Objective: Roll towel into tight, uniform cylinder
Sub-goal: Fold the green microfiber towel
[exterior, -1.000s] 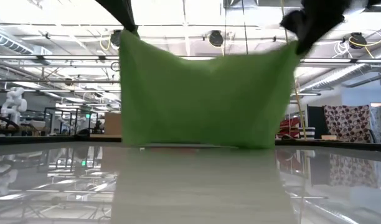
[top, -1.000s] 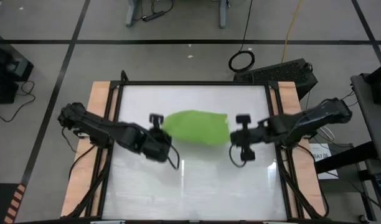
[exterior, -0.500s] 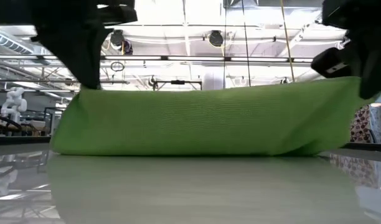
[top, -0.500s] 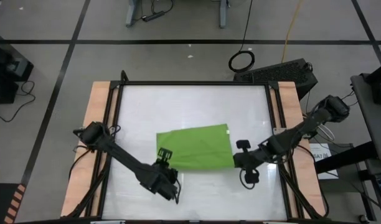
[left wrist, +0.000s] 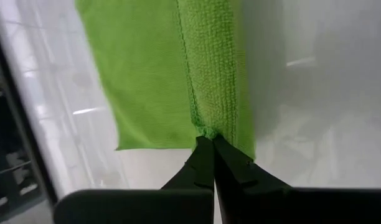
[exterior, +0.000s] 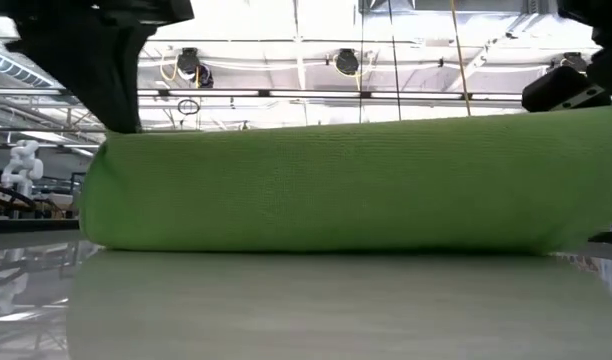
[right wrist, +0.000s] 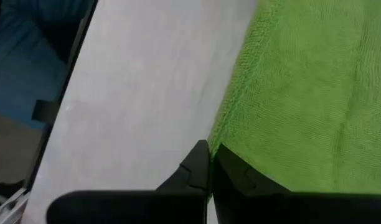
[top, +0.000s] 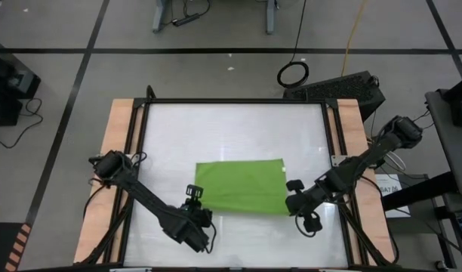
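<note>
High view shows us the towel [top: 241, 186] near the middle of the white table [top: 231, 125], its near edge held up off the table. We have our left gripper [top: 194, 198] pinching its near left corner and our right gripper [top: 290, 198] pinching its near right corner, fingers pressed together on the cloth edge.

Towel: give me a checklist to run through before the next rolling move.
1. Left pincer shut on the towel corner: ok.
2. Right pincer shut on the towel's other near corner: ok.
3. Towel lies partly on the table, inside its edges: ok.
4. Near edge folded evenly from end to end: ok in the low view.
5. Tight cylinder formed: not ok, most of the cloth is flat.
6. Roll tightness: cannot tell.
</note>
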`<action>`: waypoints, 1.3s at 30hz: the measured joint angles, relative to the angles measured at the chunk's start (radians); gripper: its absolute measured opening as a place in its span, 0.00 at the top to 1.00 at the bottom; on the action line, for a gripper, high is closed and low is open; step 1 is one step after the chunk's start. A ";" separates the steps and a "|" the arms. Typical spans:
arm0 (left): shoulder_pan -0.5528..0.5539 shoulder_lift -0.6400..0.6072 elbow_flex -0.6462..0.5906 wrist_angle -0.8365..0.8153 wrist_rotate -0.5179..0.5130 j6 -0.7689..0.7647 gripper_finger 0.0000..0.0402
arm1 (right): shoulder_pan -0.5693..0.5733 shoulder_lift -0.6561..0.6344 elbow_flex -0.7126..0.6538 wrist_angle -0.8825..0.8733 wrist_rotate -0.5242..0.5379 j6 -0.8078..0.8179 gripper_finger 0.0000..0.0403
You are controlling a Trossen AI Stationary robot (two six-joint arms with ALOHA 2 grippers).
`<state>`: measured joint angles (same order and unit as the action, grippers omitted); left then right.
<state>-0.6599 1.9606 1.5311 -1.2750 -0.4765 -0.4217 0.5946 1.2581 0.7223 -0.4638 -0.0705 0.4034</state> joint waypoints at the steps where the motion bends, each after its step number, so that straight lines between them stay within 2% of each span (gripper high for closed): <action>1: -0.003 0.000 0.000 0.012 0.007 0.004 1.00 | 0.000 0.009 0.000 0.007 -0.017 0.003 1.00; 5: -0.002 0.000 0.000 0.043 0.022 0.011 1.00 | 0.000 0.057 0.000 0.041 -0.063 0.004 1.00; 10: -0.002 0.000 0.000 0.036 0.023 0.011 1.00 | 0.000 0.101 0.000 0.053 -0.052 -0.019 1.00; 14: 0.004 0.000 0.000 -0.018 -0.025 -0.026 1.00 | -0.007 0.088 0.001 0.022 0.016 -0.030 1.00; 19: 0.028 0.000 0.000 -0.104 -0.111 -0.130 1.00 | -0.027 0.054 0.076 -0.179 0.176 -0.037 1.00; 22: 0.054 0.000 0.000 -0.116 -0.127 -0.145 1.00 | -0.057 0.050 0.129 -0.253 0.243 -0.070 1.00; 27: 0.123 0.000 0.000 -0.120 -0.146 -0.146 1.00 | -0.133 0.051 0.151 -0.333 0.281 -0.131 1.00; 31: 0.169 0.000 0.000 -0.138 -0.158 -0.146 1.00 | -0.197 0.051 0.151 -0.390 0.364 -0.153 1.00; 39: 0.240 0.000 -0.047 -0.145 -0.163 -0.122 1.00 | -0.285 0.051 0.150 -0.374 0.411 -0.226 1.00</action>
<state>-0.4195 1.9606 1.4840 -1.4201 -0.6399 -0.5440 0.3094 1.3087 0.8726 -0.8381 0.3401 0.1777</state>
